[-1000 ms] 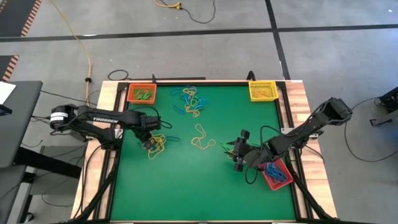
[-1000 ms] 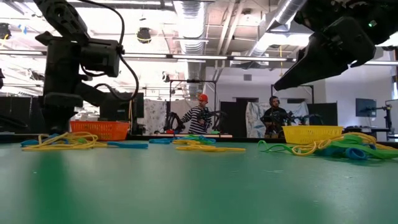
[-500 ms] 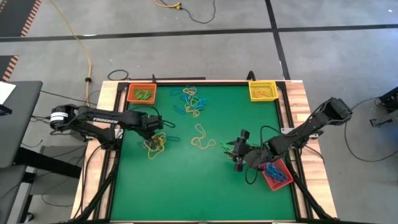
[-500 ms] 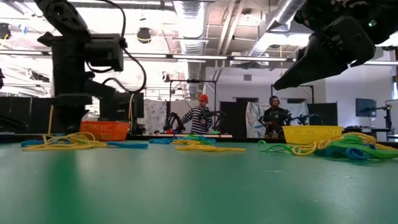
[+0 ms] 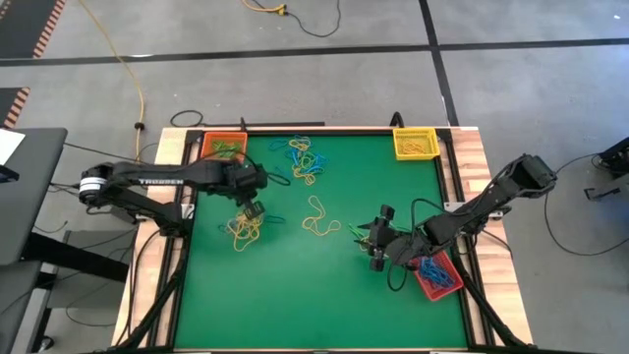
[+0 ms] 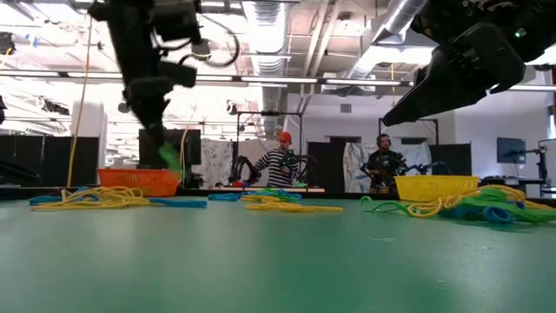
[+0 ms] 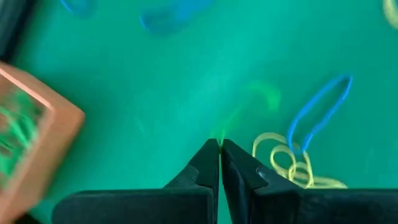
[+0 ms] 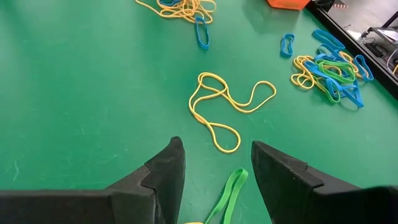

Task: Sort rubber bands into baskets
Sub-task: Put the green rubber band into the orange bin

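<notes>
- Carrying a green rubber band toward the orange basket: my left gripper is lifted off the green table, just short of that basket, above the yellow and blue pile.
- I judge the band should be well inside the basket's rim before I let go, since it dangles loosely and could catch on the wall.
- Left fingers are pressed together, pinching the band's end.
- My right gripper waits spread and empty near the red basket, far from the orange one, a green band beneath it.
</notes>
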